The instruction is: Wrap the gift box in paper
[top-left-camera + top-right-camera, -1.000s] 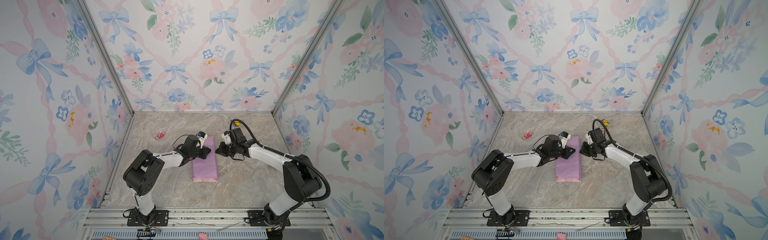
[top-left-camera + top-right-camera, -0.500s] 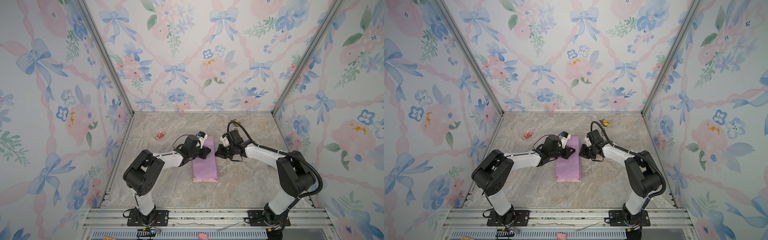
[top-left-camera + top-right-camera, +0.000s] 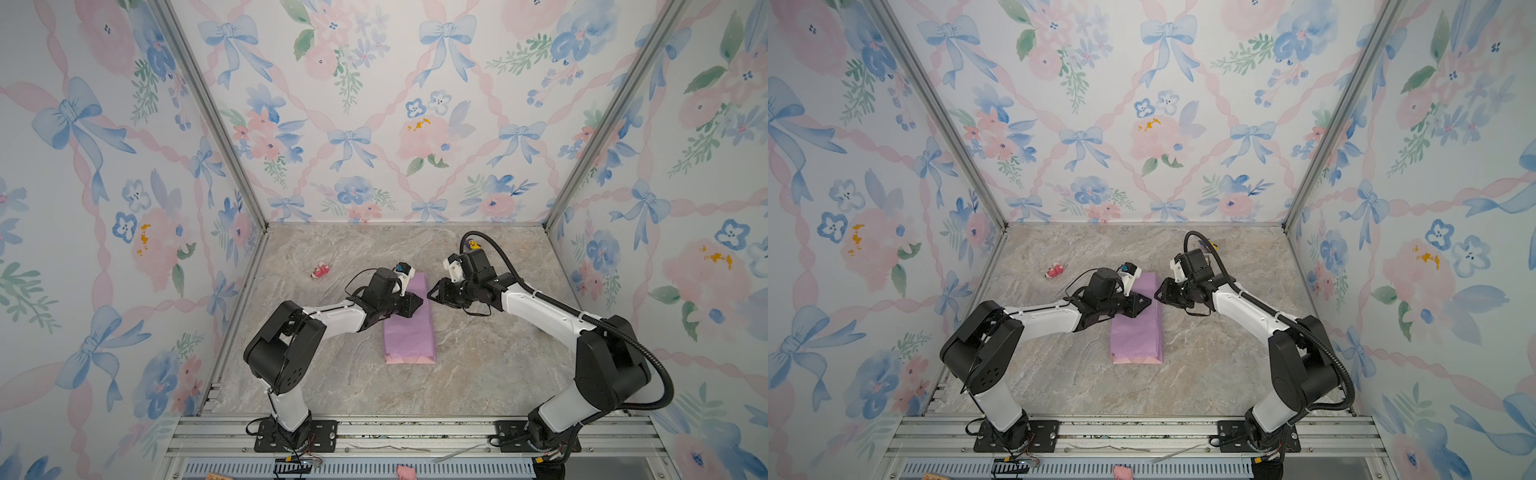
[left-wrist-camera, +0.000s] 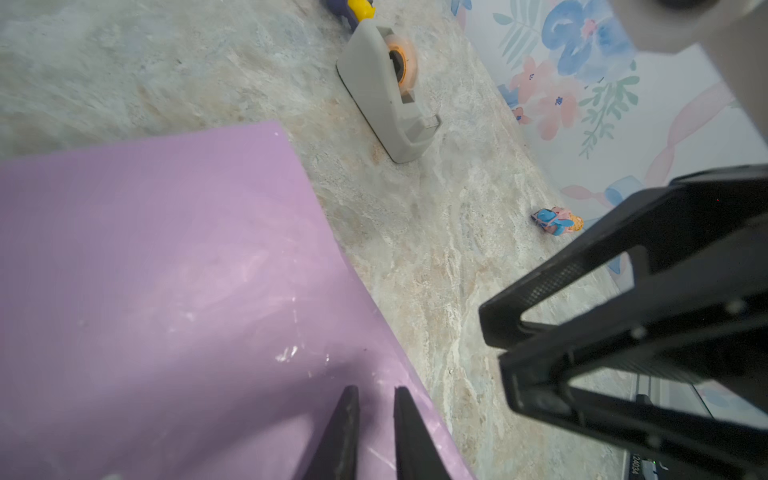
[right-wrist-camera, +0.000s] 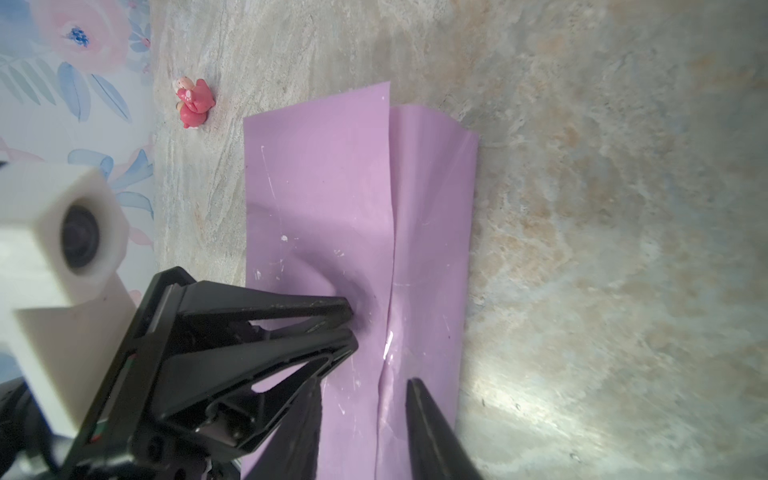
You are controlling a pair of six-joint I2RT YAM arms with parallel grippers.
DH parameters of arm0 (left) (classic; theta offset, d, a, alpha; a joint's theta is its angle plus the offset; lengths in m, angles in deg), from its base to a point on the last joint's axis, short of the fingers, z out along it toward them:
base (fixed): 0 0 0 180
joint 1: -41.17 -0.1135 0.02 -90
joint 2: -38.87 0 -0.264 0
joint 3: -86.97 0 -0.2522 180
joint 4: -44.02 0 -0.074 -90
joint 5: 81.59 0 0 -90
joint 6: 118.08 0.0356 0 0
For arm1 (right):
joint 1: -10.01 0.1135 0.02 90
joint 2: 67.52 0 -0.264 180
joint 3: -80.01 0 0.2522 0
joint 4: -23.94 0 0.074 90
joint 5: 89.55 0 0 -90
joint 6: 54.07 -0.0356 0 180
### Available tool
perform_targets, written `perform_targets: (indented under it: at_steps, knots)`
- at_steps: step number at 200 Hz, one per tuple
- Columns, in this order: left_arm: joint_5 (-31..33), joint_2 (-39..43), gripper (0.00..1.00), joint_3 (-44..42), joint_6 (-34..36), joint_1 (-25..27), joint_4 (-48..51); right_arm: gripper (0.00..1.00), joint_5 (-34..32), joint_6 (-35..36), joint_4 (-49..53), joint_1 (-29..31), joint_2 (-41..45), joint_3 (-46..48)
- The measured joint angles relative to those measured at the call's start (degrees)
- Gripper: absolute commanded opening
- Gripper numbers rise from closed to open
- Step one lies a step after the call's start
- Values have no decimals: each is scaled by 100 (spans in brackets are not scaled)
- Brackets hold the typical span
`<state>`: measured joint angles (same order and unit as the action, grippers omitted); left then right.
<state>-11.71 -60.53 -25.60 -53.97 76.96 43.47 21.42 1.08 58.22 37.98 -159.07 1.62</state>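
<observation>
A: Top views, what is logged?
B: In both top views the paper is seen folded into a long lilac parcel. It lies mid-table on the table, and a pale pink strip is shown at its near end. The left gripper is held over the far half. The right gripper is placed just beside the far right edge. Jaw gaps cannot be read here. The gift box cannot be made out.

A: Left wrist?
B: The left gripper is seen with a narrow gap between its tips and nothing pinched, over the paper near its edge. The right gripper is seen just off that edge, over bare table. A tape dispenser is noted beyond the paper's corner, apart from it.

A: Right wrist?
B: The right gripper is shown parted wider and empty. A lengthwise overlap seam of the paper is framed between its fingers; contact cannot be told. The left gripper tips are set at the paper just beside that seam, slightly apart. A red figurine is noted on the table, apart from the paper.
</observation>
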Motion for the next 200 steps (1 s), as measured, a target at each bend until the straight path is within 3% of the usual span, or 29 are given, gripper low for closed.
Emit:
perform_targets:
  at_steps: [41,74,114,143,168,200]
  knots:
    - [315,713,47,63,-291,-236,1045,48,48,350,535,-17,-142,-496]
    - [474,1576,52,-203,-767,-824,1320,49,195,560,848,-4,-555,-852]
    - [476,2024,50,-1045,-1152,-1067,1388,48,199,704,1132,2,-1191,-1067]
    - [170,1928,45,-1580,-1429,-1064,1139,38,339,721,1143,22,-1405,-1082]
    - [-33,1731,41,-1692,-1569,-1023,737,30,466,688,1051,22,-1414,-1082]
    - [-166,1447,36,-1659,-1637,-804,308,28,472,636,964,-17,-1414,-1075]
